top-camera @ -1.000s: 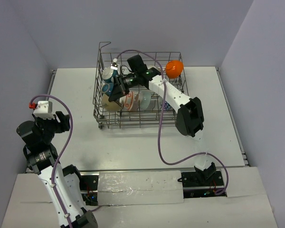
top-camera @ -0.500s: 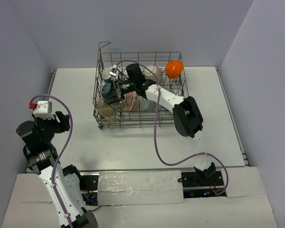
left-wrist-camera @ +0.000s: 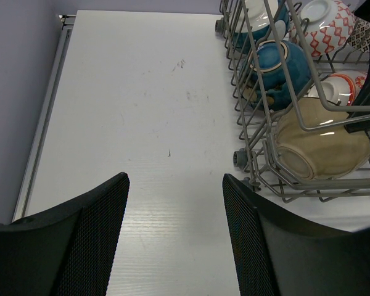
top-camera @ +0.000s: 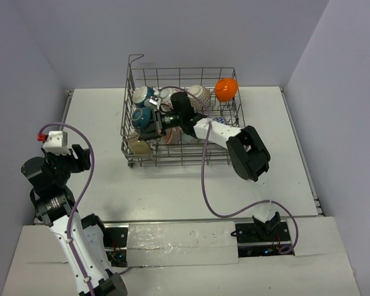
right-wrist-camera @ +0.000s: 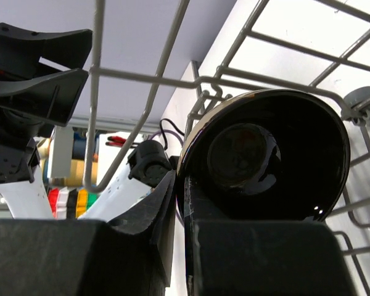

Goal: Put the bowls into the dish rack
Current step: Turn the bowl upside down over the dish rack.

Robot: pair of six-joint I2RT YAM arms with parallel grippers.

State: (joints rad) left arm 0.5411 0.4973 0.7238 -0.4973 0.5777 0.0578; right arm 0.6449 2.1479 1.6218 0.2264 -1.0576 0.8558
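White table stands boxed by pale lilac walls; light soft, even.

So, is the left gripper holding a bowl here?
No, the left gripper is open with nothing between its fingers, over bare table beside the rack.

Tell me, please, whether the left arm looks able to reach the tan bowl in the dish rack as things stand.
Probably not: the tan bowl sits behind the wire wall of the dish rack, and the right end effector holds its rim, so the left end effector would crowd it.
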